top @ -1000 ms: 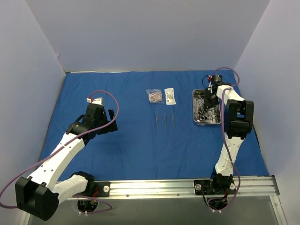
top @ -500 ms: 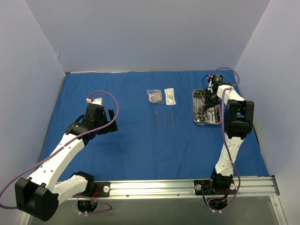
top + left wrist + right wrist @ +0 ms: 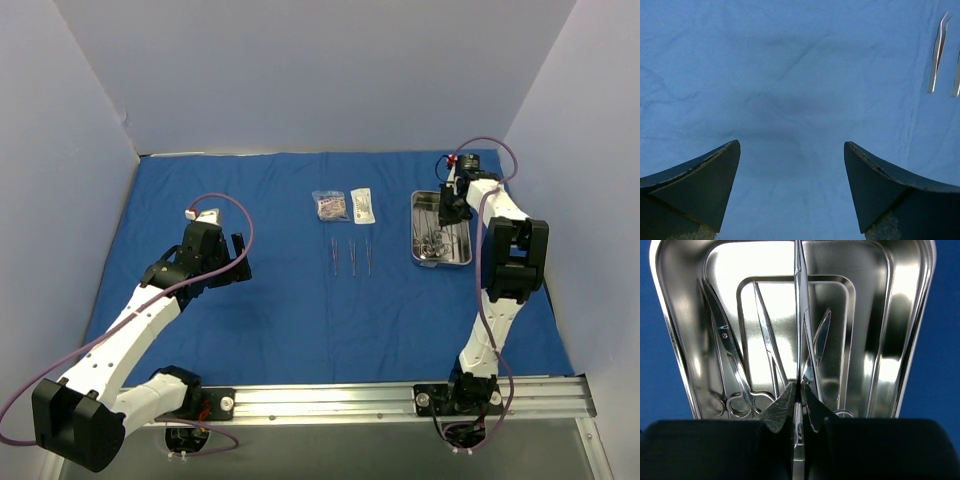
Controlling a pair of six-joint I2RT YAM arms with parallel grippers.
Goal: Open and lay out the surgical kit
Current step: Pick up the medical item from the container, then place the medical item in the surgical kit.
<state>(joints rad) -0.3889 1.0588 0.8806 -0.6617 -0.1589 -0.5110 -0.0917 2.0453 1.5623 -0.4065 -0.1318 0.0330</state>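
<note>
The royal-blue cloth wrap point(image 3: 280, 310) lies spread flat over the table. The steel tray point(image 3: 414, 228) sits on it at the right, holding several scissor-like instruments point(image 3: 722, 350). Three tweezers point(image 3: 351, 256) lie side by side mid-cloth, and two of them show in the left wrist view point(image 3: 937, 52). A clear packet and a white one lie just behind them. My right gripper point(image 3: 450, 210) point(image 3: 801, 390) is over the tray's far half, shut on a thin steel instrument point(image 3: 799, 315) seen edge-on. My left gripper point(image 3: 238, 258) point(image 3: 792, 150) hangs open and empty over bare cloth at the left.
Pale walls close in the table on the left, back and right. The tray's rim point(image 3: 670, 330) surrounds the right fingers. The cloth has shallow wrinkles under the left gripper. A metal rail point(image 3: 400, 398) with the arm bases runs along the near edge.
My right wrist has risen a little, with the thin instrument between its fingers. The left arm has not moved.
</note>
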